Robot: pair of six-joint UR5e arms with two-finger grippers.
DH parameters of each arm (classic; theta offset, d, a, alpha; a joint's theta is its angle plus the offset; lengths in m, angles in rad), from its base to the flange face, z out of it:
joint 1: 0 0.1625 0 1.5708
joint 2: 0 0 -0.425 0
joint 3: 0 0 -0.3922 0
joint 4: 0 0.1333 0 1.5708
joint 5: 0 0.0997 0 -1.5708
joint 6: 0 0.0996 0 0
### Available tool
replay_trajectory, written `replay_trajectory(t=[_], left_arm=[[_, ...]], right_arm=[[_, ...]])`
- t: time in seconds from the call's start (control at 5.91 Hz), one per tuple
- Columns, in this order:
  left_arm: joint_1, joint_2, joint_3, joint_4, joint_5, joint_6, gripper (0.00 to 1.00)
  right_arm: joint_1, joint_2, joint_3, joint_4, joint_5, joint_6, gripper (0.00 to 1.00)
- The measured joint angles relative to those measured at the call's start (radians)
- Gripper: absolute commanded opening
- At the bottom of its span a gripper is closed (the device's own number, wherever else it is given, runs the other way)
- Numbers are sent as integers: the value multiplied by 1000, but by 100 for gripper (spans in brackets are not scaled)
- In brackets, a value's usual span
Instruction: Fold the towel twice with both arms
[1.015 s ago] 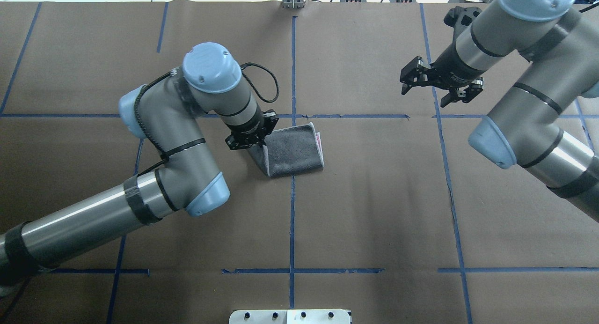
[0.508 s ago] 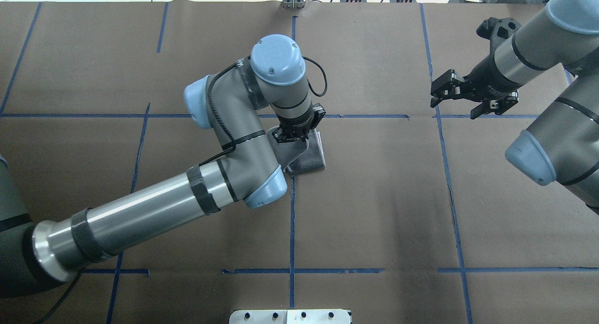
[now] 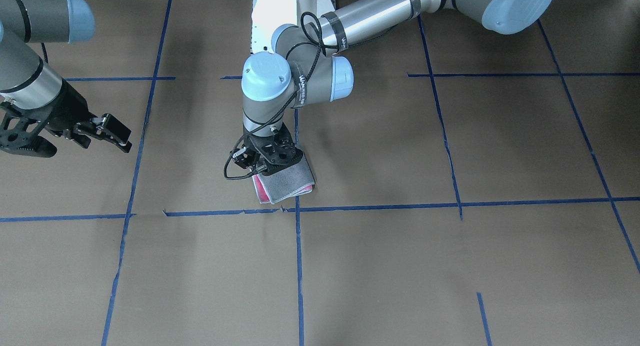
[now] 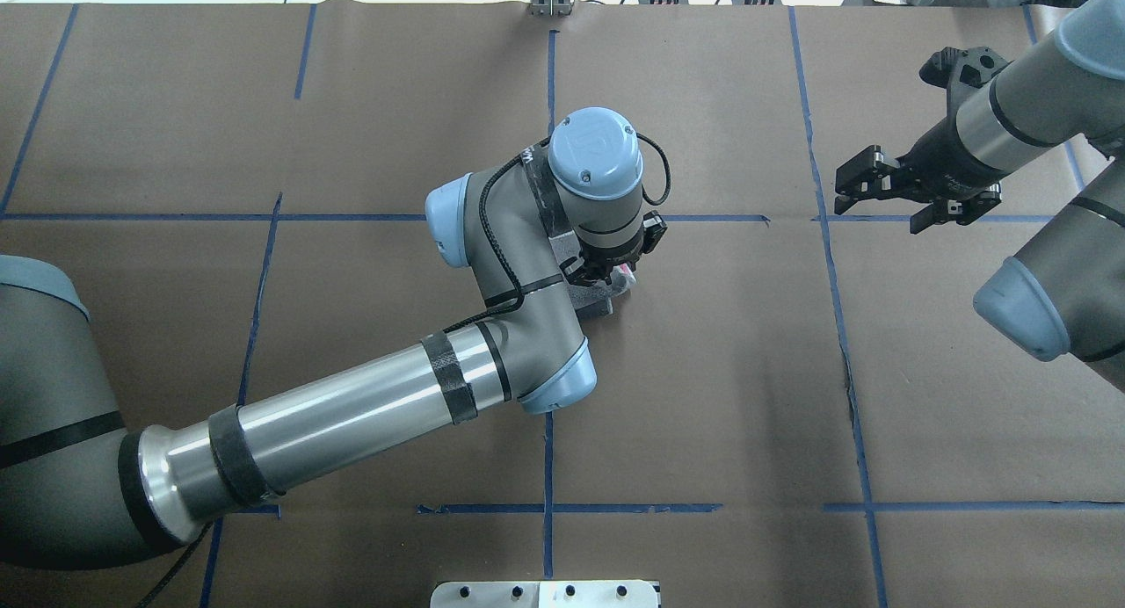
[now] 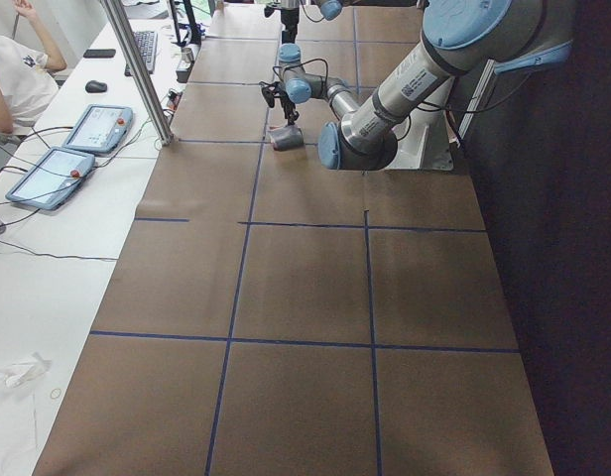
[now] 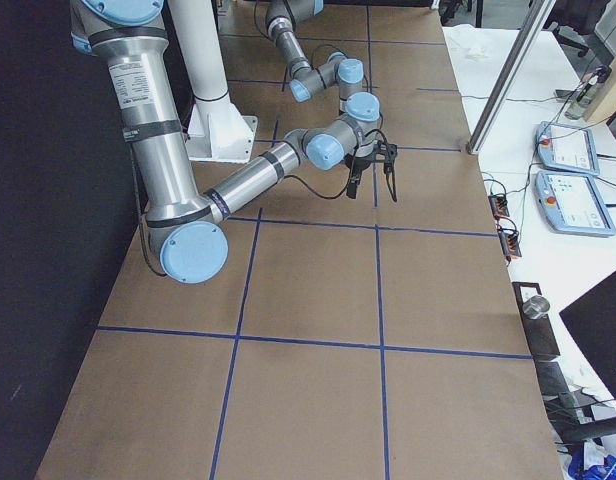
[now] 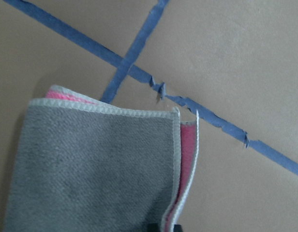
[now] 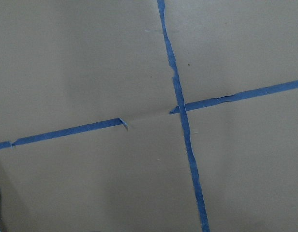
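The left gripper (image 3: pixel 265 170) is letting go of the edge of the folded towel (image 3: pixel 290 185), which lies directly beneath it on the desk (image 3: pixel 450 266); the right gripper (image 4: pixel 877 213), spread open, hangs well apart.

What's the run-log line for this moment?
stage: second fold in progress | left gripper: letting go of towel, grey face out, pink inside | right gripper: open, apart from towel, above table

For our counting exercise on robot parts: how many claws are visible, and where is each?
2. The left claw is letting go of the folded towel at the table's middle. The right claw hangs open to the robot's right, clear of the towel. None looks hidden.
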Motion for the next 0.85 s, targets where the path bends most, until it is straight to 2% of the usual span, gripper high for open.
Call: replay_trajectory(t=[0.34, 0.51, 0.85], left_arm=[[-11, 46, -92, 1, -8, 2, 100], [-45, 129, -200, 17, -52, 4, 100], [-182, 345, -448, 96, -216, 90, 100]], right_arm=[[17, -13, 2, 1, 2, -30, 100], [43, -42, 15, 1, 5, -86, 100], [145, -152, 42, 0, 6, -341, 100]])
